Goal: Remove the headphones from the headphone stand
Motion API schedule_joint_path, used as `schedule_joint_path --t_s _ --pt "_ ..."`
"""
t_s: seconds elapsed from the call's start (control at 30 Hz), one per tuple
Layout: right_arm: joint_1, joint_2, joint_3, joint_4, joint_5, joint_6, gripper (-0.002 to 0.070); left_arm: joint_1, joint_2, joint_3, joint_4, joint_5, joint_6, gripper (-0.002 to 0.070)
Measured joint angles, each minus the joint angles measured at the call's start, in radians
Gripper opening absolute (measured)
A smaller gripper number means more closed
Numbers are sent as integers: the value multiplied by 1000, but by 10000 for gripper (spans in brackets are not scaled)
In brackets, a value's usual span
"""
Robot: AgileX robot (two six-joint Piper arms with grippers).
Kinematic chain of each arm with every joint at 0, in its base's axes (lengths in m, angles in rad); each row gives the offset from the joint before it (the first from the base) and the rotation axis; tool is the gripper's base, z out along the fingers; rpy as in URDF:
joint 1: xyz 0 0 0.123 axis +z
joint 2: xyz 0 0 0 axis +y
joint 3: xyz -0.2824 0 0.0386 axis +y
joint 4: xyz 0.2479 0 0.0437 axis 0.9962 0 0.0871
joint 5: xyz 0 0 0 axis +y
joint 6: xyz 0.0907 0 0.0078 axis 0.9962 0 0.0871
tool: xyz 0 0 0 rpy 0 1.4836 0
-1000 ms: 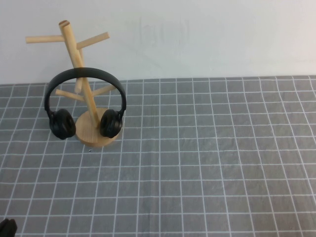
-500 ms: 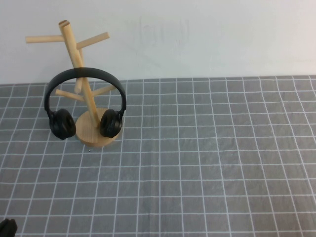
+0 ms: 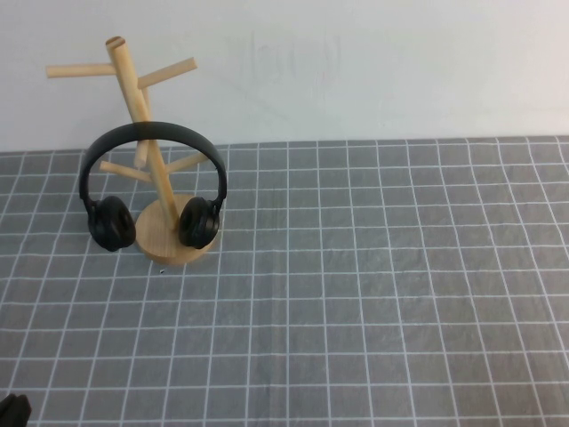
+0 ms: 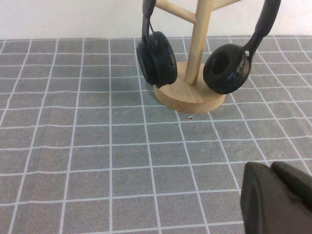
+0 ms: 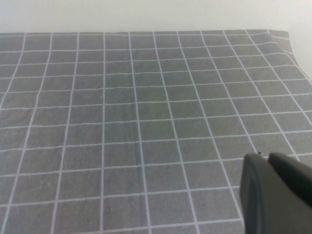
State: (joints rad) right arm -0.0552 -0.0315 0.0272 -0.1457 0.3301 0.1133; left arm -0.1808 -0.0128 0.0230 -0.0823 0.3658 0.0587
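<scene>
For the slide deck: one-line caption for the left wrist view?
Left gripper shut, low over the gridded mat, facing headphones hanging on the wooden headphone stand.

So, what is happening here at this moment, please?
Nothing is being handled yet. The headphones hang on the headphone stand, the headband arched over its pole and one ear cup on each side, at the far left of the grid-patterned mat. The left gripper is shut and low over the mat, apart from the stand's base. The right gripper sits over bare mat, also shut, holding nothing.
</scene>
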Motion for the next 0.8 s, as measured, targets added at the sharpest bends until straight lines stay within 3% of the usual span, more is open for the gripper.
schedule_joint_path --t_s 0.37,0.8 --pt "0 0 0 0 0 0 -6 0 -1 2 15 -49 0 -3" --pt "0 0 0 0 0 0 -6 0 -1 2 13 -597 0 -3"
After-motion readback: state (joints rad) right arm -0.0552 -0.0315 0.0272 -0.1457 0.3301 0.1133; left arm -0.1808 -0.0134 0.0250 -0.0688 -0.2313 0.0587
